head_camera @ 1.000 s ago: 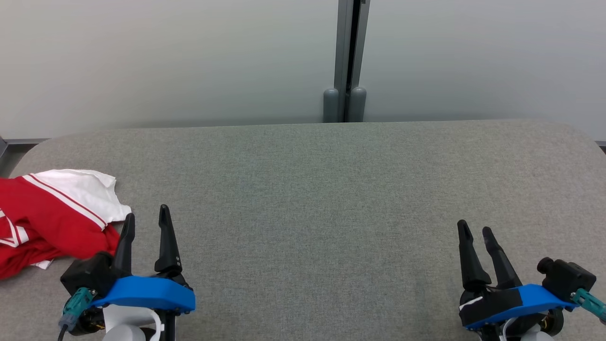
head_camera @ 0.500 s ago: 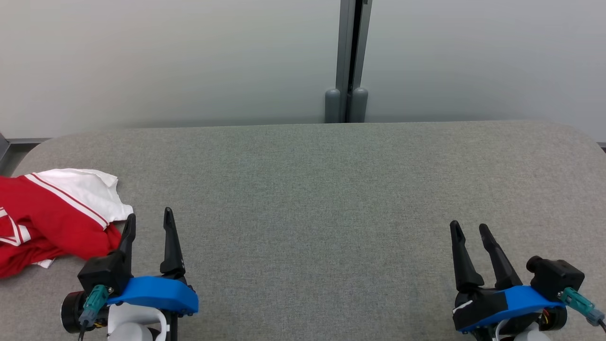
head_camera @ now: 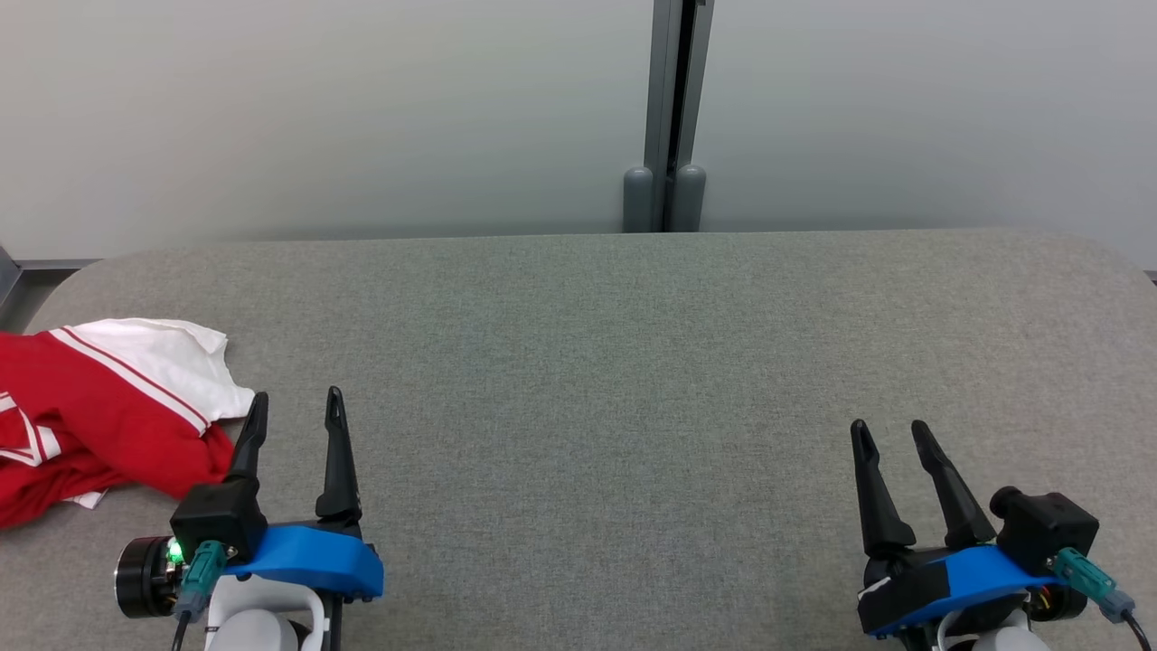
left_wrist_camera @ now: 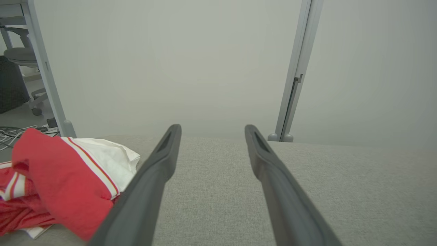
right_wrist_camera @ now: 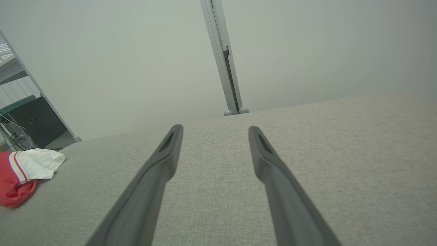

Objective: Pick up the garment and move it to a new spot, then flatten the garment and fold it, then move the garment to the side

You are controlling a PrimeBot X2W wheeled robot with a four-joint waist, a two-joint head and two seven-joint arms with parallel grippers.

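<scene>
**Left gripper** (head_camera: pixel 297 396). The jaws are spread to their full width and hold nothing; the gap between the two dark fingers looks onto bare grey covering. It is poised low near the front edge of the table (head_camera: pixel 587 362), left of the partition post (head_camera: pixel 667 117), with its fingers pointing toward the wall that carries the post.

**Right gripper** (head_camera: pixel 888 427). It is equally wide open and empty, and it mirrors the left one on the other side of the post.

**Posture.** The paired, open stance reads as readiness for a first pick, since parted fingers are needed to take a fold of cloth.

**Garment** (head_camera: pixel 99 416). This is a red piece with white panels and striped trim, crumpled in a heap rather than laid flat. It lies at the table's left end, far to the left of the post, and part of it runs past the head view's left edge.

**Relation to the grippers.** The garment's near red edge sits just beside the left gripper's outer finger; whether cloth and finger touch cannot be told. The heap is outside the jaws, not between them. The right gripper is well apart from it, across the post line.

**Stage.** Judged from this layout, the pick-up has not begun. The left arm appears the better placed and would have to swing away from the post to straddle the cloth. The broad bare area in front of the post is a likely new spot.
</scene>
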